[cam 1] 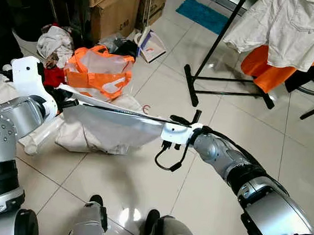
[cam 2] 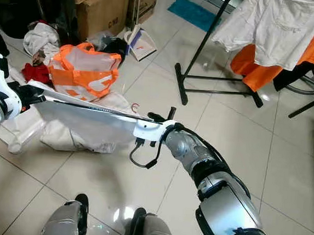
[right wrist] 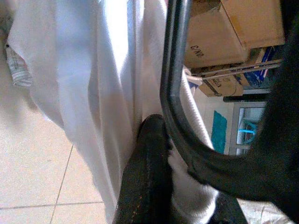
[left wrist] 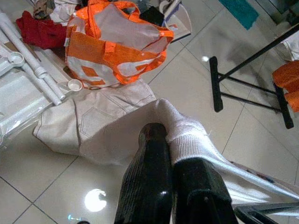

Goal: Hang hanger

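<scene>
Both claws holding a white garment on a hanger above the tiled floor

The left claw is pinching one end of the white garment; the right claw is clamping the other end together with the dark hanger. The cloth is stretching between them, hanging near an orange bag. The black clothes rack is standing well apart, ahead
</scene>
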`<state>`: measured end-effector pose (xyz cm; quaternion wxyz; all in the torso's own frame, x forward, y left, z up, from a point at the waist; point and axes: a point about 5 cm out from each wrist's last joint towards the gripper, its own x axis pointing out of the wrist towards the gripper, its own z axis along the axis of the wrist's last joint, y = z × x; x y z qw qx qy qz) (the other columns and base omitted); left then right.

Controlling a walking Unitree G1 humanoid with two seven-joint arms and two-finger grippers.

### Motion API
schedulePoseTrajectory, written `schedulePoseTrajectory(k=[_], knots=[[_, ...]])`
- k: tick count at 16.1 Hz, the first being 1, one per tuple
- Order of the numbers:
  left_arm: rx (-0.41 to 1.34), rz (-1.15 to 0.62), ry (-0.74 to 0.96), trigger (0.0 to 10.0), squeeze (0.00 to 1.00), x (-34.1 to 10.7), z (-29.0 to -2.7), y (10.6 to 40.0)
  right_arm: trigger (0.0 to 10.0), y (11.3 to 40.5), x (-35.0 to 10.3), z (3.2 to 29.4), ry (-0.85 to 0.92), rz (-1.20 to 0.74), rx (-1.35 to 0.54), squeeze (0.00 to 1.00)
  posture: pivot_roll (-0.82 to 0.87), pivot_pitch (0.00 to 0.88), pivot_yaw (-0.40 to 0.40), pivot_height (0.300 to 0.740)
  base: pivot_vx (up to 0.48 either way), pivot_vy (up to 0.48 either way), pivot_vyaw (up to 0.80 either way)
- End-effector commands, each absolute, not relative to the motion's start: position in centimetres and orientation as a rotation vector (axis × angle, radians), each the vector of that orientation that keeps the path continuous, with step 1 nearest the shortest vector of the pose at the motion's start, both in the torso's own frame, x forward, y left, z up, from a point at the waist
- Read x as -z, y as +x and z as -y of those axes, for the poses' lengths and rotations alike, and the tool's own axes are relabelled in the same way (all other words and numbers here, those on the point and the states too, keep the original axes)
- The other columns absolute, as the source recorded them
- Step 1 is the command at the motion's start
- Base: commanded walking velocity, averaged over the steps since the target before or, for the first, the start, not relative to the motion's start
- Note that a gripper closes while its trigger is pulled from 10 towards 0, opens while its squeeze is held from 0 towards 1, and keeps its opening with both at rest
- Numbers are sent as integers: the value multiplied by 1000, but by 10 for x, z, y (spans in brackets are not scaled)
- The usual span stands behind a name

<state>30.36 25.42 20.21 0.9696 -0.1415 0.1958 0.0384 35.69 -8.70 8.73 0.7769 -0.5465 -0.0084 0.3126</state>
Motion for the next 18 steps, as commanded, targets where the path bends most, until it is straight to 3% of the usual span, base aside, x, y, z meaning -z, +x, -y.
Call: schedulePoseTrajectory(k=[1, 9, 18], knots=[[-75, -364, -272, 10000, 0, -212, -253, 304, 0, 357, -80, 102, -1204, -49, -638, 0, 88, 222, -184, 740, 0, 0, 0], [-61, -358, -275, 10000, 0, -216, -248, 305, 0, 359, -80, 97, -1058, -129, -592, 0, 86, 228, -186, 740, 0, 0, 0], [-45, -351, -277, 10000, 0, -218, -243, 306, 0, 356, -67, 103, -1356, -197, -605, 0, 82, 230, -192, 740, 0, 0, 0]])
